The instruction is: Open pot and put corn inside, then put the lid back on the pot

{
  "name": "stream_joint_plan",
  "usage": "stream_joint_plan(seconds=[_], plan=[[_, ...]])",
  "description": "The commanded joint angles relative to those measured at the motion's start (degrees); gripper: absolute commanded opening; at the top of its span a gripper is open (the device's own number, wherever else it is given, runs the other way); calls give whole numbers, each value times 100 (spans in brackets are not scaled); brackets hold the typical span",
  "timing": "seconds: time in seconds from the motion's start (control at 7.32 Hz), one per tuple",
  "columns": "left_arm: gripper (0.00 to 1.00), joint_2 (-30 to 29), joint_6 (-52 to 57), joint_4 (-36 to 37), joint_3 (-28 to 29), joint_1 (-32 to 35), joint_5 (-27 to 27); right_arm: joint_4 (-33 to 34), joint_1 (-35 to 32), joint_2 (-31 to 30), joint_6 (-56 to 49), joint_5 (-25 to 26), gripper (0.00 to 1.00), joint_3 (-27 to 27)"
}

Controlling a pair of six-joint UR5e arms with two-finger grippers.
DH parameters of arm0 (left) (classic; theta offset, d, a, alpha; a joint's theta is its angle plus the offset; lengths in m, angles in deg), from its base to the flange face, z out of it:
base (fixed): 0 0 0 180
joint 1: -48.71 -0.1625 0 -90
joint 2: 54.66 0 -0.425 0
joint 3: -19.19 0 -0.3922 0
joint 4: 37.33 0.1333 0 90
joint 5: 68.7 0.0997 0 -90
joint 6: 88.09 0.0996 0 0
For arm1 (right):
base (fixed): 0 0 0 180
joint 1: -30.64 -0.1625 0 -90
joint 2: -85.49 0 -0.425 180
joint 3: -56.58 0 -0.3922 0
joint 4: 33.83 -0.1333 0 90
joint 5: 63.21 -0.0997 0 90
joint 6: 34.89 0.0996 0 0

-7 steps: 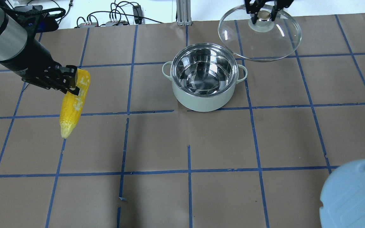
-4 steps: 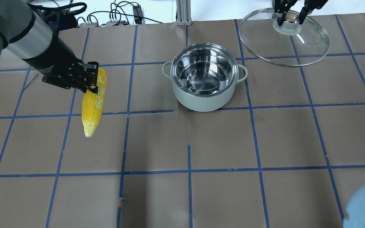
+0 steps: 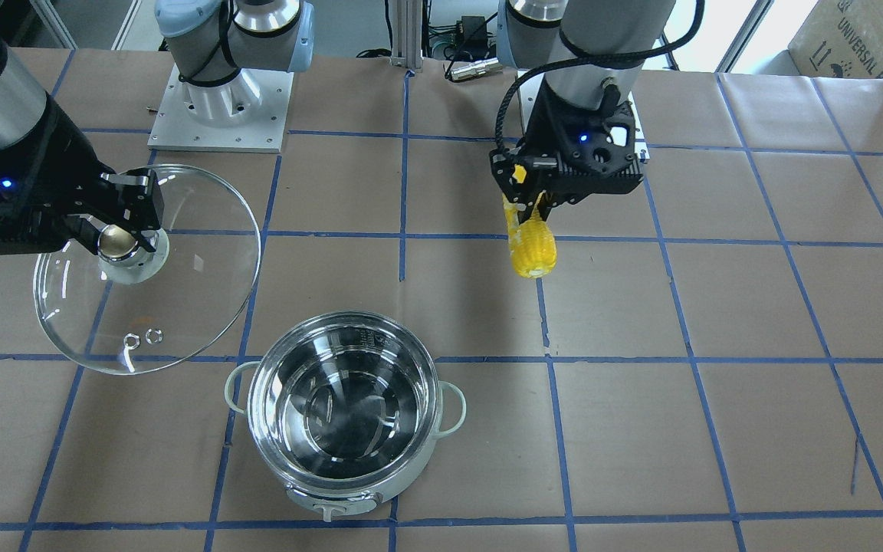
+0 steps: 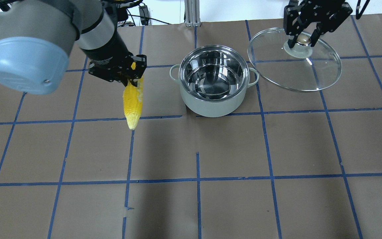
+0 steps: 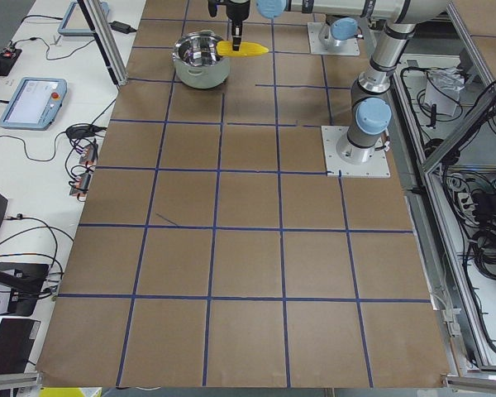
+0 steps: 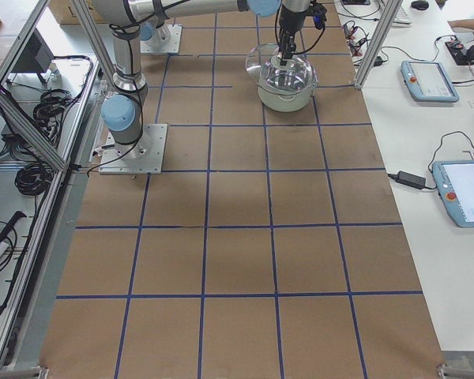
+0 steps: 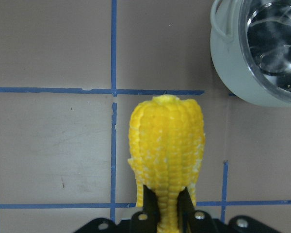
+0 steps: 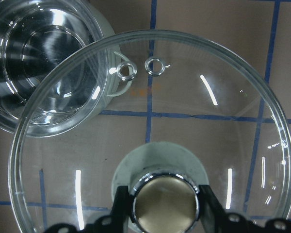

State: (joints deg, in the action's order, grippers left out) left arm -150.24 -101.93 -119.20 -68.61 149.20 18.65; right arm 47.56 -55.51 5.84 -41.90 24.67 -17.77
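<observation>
The left hand (image 4: 134, 72) is gripping the thick end of the corn (image 4: 133, 103), its fingers closed tight on the cob. The corn is being held about level in that grip, its pointed tip aiming toward the near side. It is sitting left of the pot (image 4: 212, 107), close to it but not over its rim. In the left wrist view the kernels are filling the middle of the picture, and the pot's pale wall and one loop handle are showing at the upper right.

The pot is standing upright on the table (image 4: 237, 205), toward the far side and about midway across. It is open, and its shiny steel inside is showing nothing but reflections. Its two handles are pointing left and right, and its control tab (image 3: 330, 509) is facing the far side.

The right hand (image 4: 303, 39) is clamping the brass-coloured knob (image 4: 303, 39) of the lid (image 4: 298, 74), one finger on each side. The lid is being held about level in the air. It is to the right of the pot and a little farther off, apart from the pot's rim in the overhead view. Two small vent rings (image 3: 142, 338) are showing in the glass near its edge.

Blue tape lines are crossing the brown table in a grid.
</observation>
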Motion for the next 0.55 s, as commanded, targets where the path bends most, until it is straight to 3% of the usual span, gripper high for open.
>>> stream_joint_plan(seconds=[0.0, 0.41], plan=[[1, -1142, -731, 137, 1154, 557, 36, 123, 55, -383, -46, -16, 33, -491], [1, -2163, -1198, 398, 1879, 849, 72, 219, 55, -850, -46, 10, 33, -984]])
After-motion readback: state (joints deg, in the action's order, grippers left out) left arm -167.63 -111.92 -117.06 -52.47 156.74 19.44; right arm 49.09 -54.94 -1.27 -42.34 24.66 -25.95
